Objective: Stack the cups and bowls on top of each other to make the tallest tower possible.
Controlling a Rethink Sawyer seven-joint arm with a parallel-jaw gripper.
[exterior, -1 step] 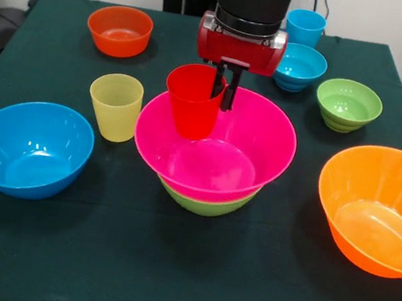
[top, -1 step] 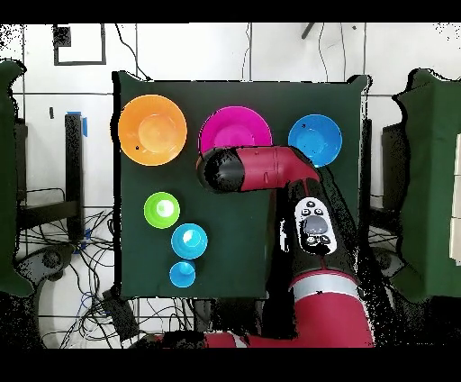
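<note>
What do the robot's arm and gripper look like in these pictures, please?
The arm is glossy red with black joint sections; seen from above, one link carries a grey oval panel of small buttons. At the wrist, a black cylinder meets a red housing with a metal band. The gripper has two slim black fingers.

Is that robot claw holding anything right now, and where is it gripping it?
Yes: the gripper holds the red cup by its rim, one finger inside, above the pink bowl.
</note>
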